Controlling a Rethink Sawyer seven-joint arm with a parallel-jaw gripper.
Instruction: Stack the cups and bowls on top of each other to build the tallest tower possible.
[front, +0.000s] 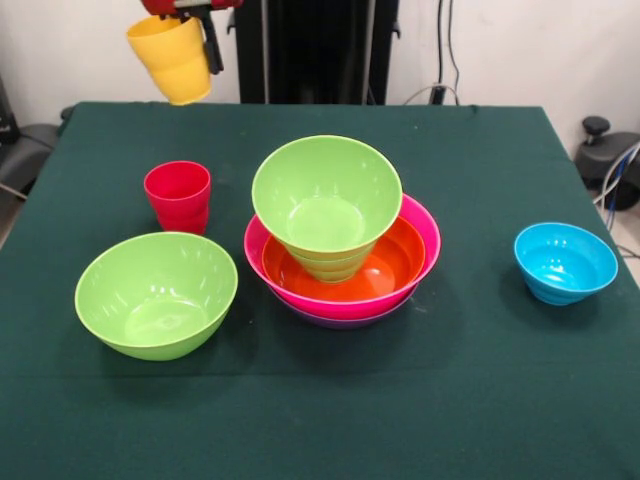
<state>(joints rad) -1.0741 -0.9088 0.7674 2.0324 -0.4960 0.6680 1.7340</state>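
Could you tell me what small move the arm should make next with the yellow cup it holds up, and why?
Probably carry the yellow cup sideways until it hangs over the tower. The gripper holds it high above the table's far edge, while the lime green bowl topping the pile sits open and empty, ready to receive it.

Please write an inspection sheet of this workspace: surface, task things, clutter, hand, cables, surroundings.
Surface: green tablecloth, flat.
Job's things: tower of nested bowls, lime green on top; red cup, large green bowl and blue bowl standing apart.
Clutter: nothing seen.
Hand: hand at top edge, holding the yellow cup above the table, tilted.
Cables: cables along the wall behind.
Surroundings: black pedestal, white wall.
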